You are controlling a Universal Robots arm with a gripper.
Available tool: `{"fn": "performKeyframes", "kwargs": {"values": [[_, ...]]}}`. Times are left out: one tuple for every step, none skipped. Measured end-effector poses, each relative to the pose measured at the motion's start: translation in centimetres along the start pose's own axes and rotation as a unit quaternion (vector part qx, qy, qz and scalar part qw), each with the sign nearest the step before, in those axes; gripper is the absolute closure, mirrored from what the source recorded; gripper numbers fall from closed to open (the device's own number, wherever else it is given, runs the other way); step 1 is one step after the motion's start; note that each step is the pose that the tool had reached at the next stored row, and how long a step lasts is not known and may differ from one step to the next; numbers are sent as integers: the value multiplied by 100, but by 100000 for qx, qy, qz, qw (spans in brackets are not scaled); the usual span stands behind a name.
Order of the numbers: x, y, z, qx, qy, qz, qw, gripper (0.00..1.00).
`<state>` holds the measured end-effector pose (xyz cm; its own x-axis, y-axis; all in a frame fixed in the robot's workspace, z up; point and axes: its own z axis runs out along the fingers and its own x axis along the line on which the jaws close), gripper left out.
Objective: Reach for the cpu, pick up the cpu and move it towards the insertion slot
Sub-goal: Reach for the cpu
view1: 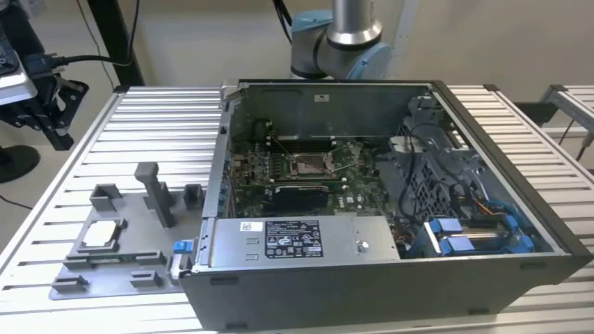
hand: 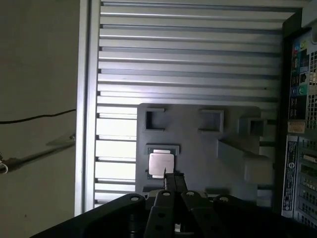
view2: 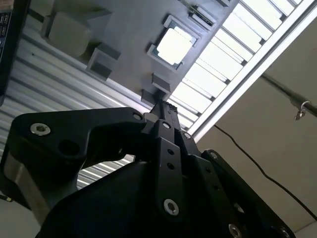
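Note:
The cpu (view1: 102, 234) is a pale square chip lying flat in a grey frame on the fixture plate (view1: 139, 240), at the exterior view's left. Both wrist views look down on the cpu (hand: 161, 163) (view2: 174, 45) from well above. My gripper (hand: 171, 179) (view2: 161, 106) is black, its fingers pressed together with nothing between them, and it hangs high over the plate's edge close to the cpu's frame. In the exterior view the gripper (view1: 58, 132) sits at the far left, above the table's edge. The motherboard socket (view1: 307, 165) lies inside the open computer case (view1: 501, 209).
Grey blocks and a tall post (view1: 153, 191) rise from the fixture plate. The slatted metal table (view1: 139, 132) ends just beyond the plate, with floor and a cable (hand: 34, 119) past it. The case wall (hand: 297, 124) stands beside the plate. The arm's base (view1: 339, 42) is behind the case.

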<state>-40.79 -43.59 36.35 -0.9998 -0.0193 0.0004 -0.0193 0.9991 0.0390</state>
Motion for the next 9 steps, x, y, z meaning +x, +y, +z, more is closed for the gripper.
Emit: {"fn": "performKeyframes", "kwargs": {"values": [[0,0,0,-2,3,-1,100000,100],[0,0,0,-3,7,0,100000,100],[0,0,-1,-2,11,1,100000,100],[1,0,0,-5,11,2,100000,100],[1,0,0,-6,14,4,100000,100],[1,0,0,-7,13,1,100000,100],[1,0,0,-9,13,4,100000,0],[1,0,0,-11,14,3,100000,0],[1,0,0,-12,16,5,100000,0]]}}
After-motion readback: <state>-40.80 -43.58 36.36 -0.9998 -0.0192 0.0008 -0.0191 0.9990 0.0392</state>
